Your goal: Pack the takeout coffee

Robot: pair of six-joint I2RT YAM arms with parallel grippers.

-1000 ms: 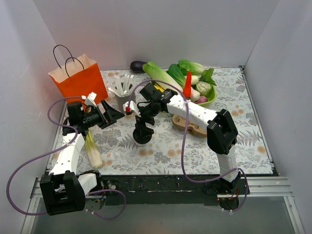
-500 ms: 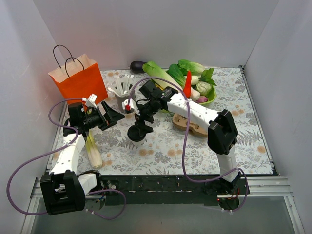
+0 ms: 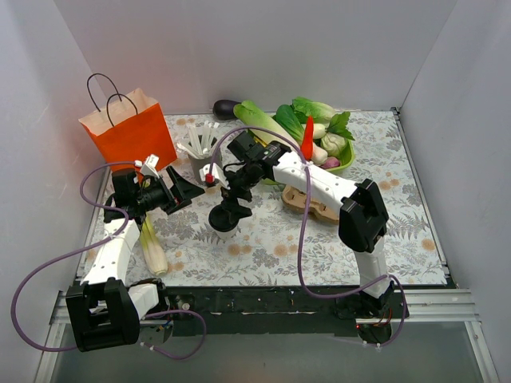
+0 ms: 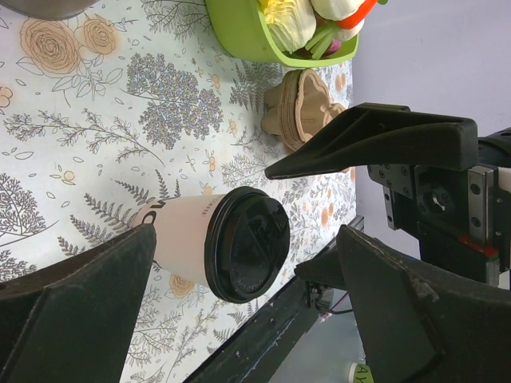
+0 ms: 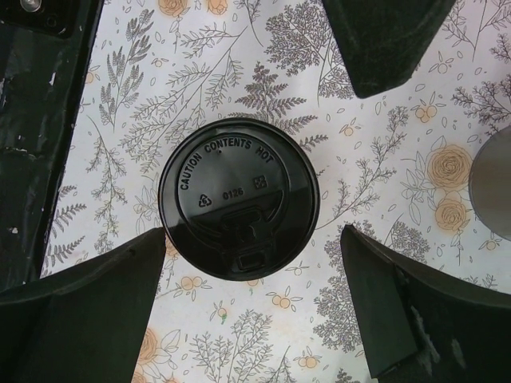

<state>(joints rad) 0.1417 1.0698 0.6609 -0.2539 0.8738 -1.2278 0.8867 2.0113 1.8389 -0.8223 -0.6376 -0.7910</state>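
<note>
The takeout coffee [image 3: 226, 222], a cream-white cup with a black lid, stands upright on the floral cloth left of the brown pulp tray [image 3: 313, 206]. My right gripper [image 3: 229, 206] hovers straight above it and is open. In the right wrist view the lid [image 5: 239, 209] lies just beyond the fingertips, with the gripper [image 5: 254, 235] spread wider than the lid. My left gripper [image 3: 182, 190] is open and empty, to the left of the cup. Its wrist view shows the cup [image 4: 188, 235] ahead between its spread fingers [image 4: 80, 303], and the tray [image 4: 299, 108] beyond.
An orange paper bag [image 3: 128, 128] stands at the back left. A grey cup of white sticks [image 3: 201, 148] is beside it. A green bowl [image 3: 345, 166] of vegetables sits behind the tray. A leafy stalk [image 3: 152, 247] lies by the left arm.
The cup shifted a little to the left, and the right fingers stayed open above the lid. The left arm barely moved.
</note>
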